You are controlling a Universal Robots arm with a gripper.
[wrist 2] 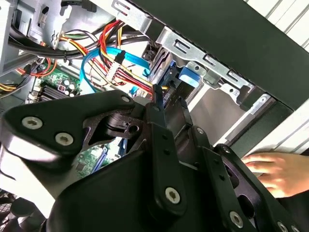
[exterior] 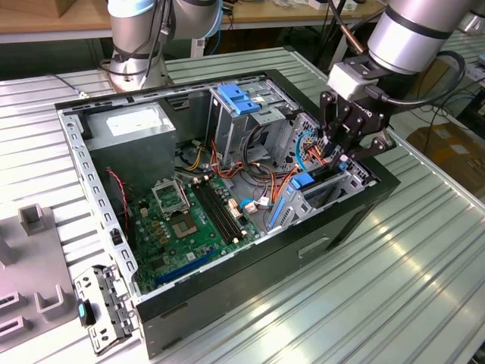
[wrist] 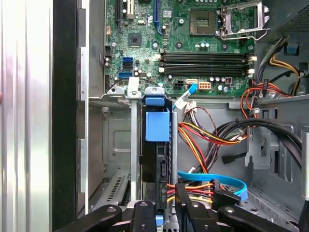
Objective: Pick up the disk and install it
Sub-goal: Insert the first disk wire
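Between the fingers (wrist: 166, 212) in the first wrist view stands the disk (wrist: 157, 159), on edge in the drive cage (wrist: 118, 145) of the open computer case (exterior: 250, 292). Its far end, tipped by a blue tab (wrist: 157, 124), points toward the motherboard (wrist: 193, 43); its near end lies right at the fingertips.

Fingers: drawn close about the disk's near edge, one on each side of the thin body. From these frames they are not yet clenched on it, though the contact itself is partly hidden by the finger links.

The exterior view has the gripper (exterior: 339, 148) low over the cage at the case's front corner, on that view's right.

Just beside the fingers, away from the cage wall: a blue data cable (wrist: 212, 181) and a bundle of red, yellow and orange power wires (wrist: 203, 140). Near enough to snag.

A person's hand (wrist 2: 275, 171) rests outside the case on the table (exterior: 424, 250), in the second wrist view.

Handling judgement:
- Disk is rigid, metal-bodied, moderately heavy for its size; no flex to expect.
- Bare metal faces likely slick; the plastic rails give better purchase.
- Sensitive to shock and twisting, so no forcing against the cage.
- Best hold: across the thin body near the end, square to the slot, as lined up now.
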